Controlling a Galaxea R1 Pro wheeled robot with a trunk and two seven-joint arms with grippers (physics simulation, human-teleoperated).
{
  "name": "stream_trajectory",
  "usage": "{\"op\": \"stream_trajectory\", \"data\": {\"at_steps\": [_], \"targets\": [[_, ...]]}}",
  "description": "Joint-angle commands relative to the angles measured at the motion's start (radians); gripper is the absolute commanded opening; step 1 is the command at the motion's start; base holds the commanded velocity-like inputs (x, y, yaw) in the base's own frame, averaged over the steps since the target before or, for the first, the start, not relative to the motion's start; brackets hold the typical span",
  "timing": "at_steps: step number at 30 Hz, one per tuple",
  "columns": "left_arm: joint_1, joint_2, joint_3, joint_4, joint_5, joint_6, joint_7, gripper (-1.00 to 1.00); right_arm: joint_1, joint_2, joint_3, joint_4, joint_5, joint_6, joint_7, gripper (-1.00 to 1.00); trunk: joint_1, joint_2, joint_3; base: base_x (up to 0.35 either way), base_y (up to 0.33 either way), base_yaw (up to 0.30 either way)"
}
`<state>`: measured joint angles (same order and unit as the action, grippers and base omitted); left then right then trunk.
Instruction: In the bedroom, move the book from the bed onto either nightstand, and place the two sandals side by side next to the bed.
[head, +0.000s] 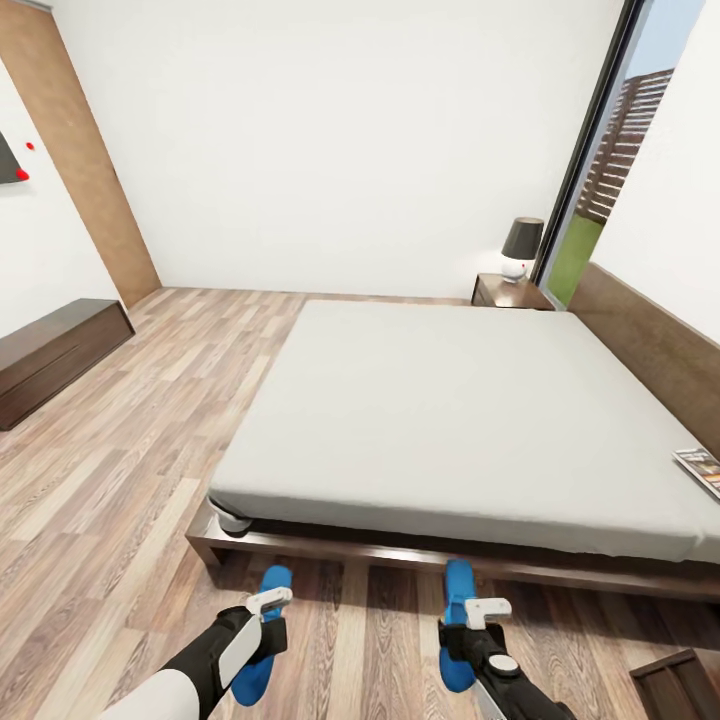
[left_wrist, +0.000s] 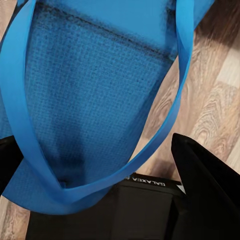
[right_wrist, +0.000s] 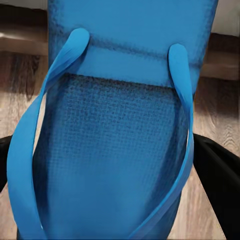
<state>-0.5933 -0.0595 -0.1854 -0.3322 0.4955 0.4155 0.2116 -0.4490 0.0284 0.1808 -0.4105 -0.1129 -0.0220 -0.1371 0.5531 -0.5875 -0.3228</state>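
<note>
Two grippers low in the head view, one sandal at each. Left gripper (head: 262, 618) over the left sandal (head: 262, 640); black fingers (left_wrist: 207, 192) standing at either side of the blue sole and strap in the left wrist view, holding it up. Right gripper (head: 482, 625) over the right sandal (head: 458, 625), dark fingers (right_wrist: 216, 172) flanking the sole and its two strap ends in the right wrist view; likewise held up. Two blue sandals in all, both held lengthwise above the wood floor (head: 110, 480), heels pointing at the bed (head: 450, 420), well apart from each other along its foot end. One book (head: 700, 470) flat on the mattress at the far right edge. One nightstand (head: 510, 292) beyond the bed's far corner, carrying one lamp (head: 520, 248). One long low sideboard (head: 50, 355) against the left wall, one brown door (head: 80, 160) behind it.
</note>
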Motion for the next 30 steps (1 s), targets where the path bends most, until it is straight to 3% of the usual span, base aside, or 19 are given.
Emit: {"op": "stream_trajectory", "data": {"at_steps": [1, 5, 7, 11, 13, 14, 22, 23, 27, 30], "targets": [[0.0, 0.001, -0.008, -0.002, 0.011, -0.001, 0.009, -1.0, 0.0, -0.001, 0.008, -0.001, -0.011, -0.036, -0.008, -1.0, 0.004, -0.009, -0.005, 0.0, 0.0, 0.0], [0.0, 0.001, -0.008, 0.0, 0.011, -0.017, 0.009, -1.0, 0.001, -0.001, 0.008, 0.011, -0.014, -0.145, -0.009, -1.0, 0.02, -0.037, -0.017, 0.0, 0.0, 0.0], [0.0, 0.002, -0.008, 0.004, 0.011, -0.027, 0.009, -1.0, 0.011, -0.001, 0.008, 0.036, -0.011, -0.26, -0.011, -1.0, 0.027, -0.051, -0.023, 0.0, 0.0, 0.0], [0.001, 0.002, -0.008, 0.005, 0.01, -0.03, 0.01, -1.0, 0.015, -0.001, 0.009, 0.1, -0.012, -0.384, -0.011, -1.0, 0.043, -0.079, -0.036, 0.0, 0.0, 0.0], [0.001, 0.003, -0.008, 0.007, 0.009, -0.03, 0.011, -1.0, 0.017, -0.001, 0.009, 0.123, -0.009, -0.497, -0.01, -1.0, 0.05, -0.093, -0.042, 0.0, 0.0, 0.0], [0.001, 0.003, -0.008, 0.007, 0.009, -0.03, 0.011, -1.0, 0.018, -0.001, 0.009, 0.161, -0.009, -0.594, -0.01, -1.0, 0.054, -0.1, -0.045, 0.0, 0.0, 0.0], [0.001, 0.001, -0.009, 0.007, 0.009, -0.037, 0.011, -1.0, 0.044, 0.002, 0.01, 0.213, -0.01, -0.855, -0.011, -1.0, 0.085, -0.156, -0.07, 0.0, 0.0, 0.0], [0.001, 0.001, -0.009, 0.007, 0.009, -0.05, 0.011, -1.0, 0.073, 0.007, 0.01, 0.207, -0.011, -0.929, -0.014, -1.0, 0.089, -0.163, -0.074, 0.0, 0.0, 0.0], [0.001, 0.001, -0.009, 0.007, 0.009, -0.052, 0.011, -1.0, 0.085, 0.009, 0.009, 0.203, -0.011, -0.931, -0.031, -1.0, 0.104, -0.191, -0.086, 0.0, 0.0, 0.0], [0.001, 0.001, -0.01, 0.007, 0.009, -0.052, 0.011, -1.0, 0.088, 0.01, 0.01, 0.158, -0.01, -0.844, -0.085, -1.0, 0.115, -0.212, -0.096, 0.0, 0.0, 0.0]]}}
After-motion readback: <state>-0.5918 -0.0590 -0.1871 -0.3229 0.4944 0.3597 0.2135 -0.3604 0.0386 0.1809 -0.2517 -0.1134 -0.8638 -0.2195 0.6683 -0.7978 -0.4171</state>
